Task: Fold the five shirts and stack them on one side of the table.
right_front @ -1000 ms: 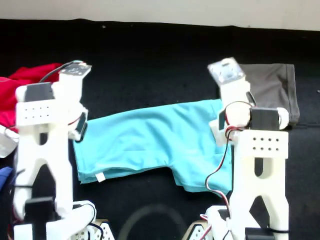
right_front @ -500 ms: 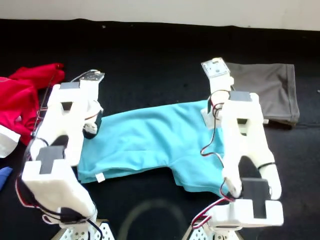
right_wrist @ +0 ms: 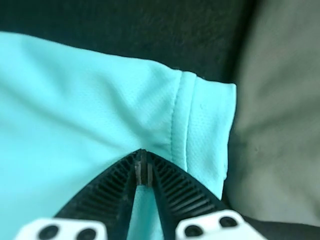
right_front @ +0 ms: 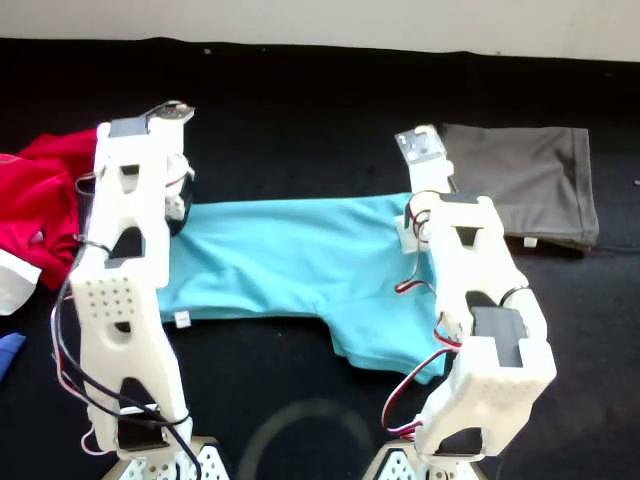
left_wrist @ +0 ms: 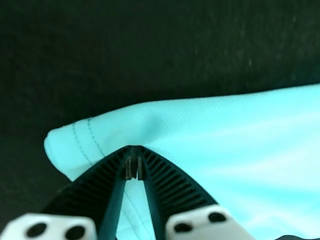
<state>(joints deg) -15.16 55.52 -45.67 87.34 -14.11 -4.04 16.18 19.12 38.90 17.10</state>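
**A:** What do the left fingers have?

**B:** The left gripper (left_wrist: 133, 167) is pinched tight on a fold of the turquoise shirt (left_wrist: 240, 145), and its ribbed black fingers (left_wrist: 167, 182) meet at the tips. A stitched hem and a rounded corner lie just beyond them, then bare black table (left_wrist: 150, 45).

**A:** And the right?

**B:** The right gripper (right_wrist: 144, 172) is clamped the same way on the same shirt, just short of a double-stitched hem. Past that edge sits a grey shirt (right_wrist: 280, 100), touching it or very nearly.

**A:** What does the overhead camera add?

**B:** The whole garment. It is spread flat and smooth between the two grips, with a small white label (right_front: 182, 319) on its near edge. The grey one is folded into a rectangle outside the right fingers. A crumpled red shirt (right_front: 40, 200) lies outside the left ones. The wrist cameras give the weave and stitching close up, while from above the white arms lie over both pinch points.
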